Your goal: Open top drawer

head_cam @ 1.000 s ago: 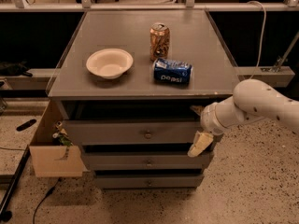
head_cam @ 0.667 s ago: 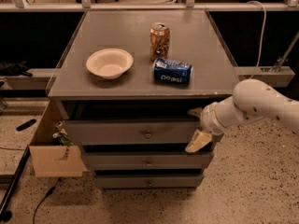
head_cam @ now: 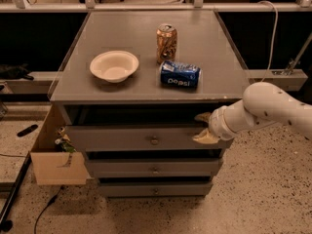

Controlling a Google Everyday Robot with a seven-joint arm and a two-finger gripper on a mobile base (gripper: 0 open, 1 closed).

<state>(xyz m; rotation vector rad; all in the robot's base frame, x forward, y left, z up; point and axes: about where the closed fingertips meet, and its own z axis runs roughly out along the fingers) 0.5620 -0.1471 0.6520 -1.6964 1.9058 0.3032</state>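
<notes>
Camera view shows me the gripper at the right end of the top drawer, set against the front panel's upper edge, with the white, rounded arm reaching in from the right. The gripper is closing on that edge.

The drawer sits directly under the cabinet top, above two shorter drawers, with a dark gap showing over its panel. It looks like painted grey wood, stiff and flat-faced. I judge it fairly heavy and likely to slide with some friction, so a straight pull toward the near side should suit it. The small round metal knob at the panel's centre is the obvious hold, but it is smooth and could slip. The panel's top edge offers a broader purchase, though a pull from the right end may skew the drawer.

On the matte grey top are a pale, shallow bowl, an upright copper-coloured can and a blue can lying on its side. Any jolt could roll that one. A cardboard box stands at the cabinet's left side.
</notes>
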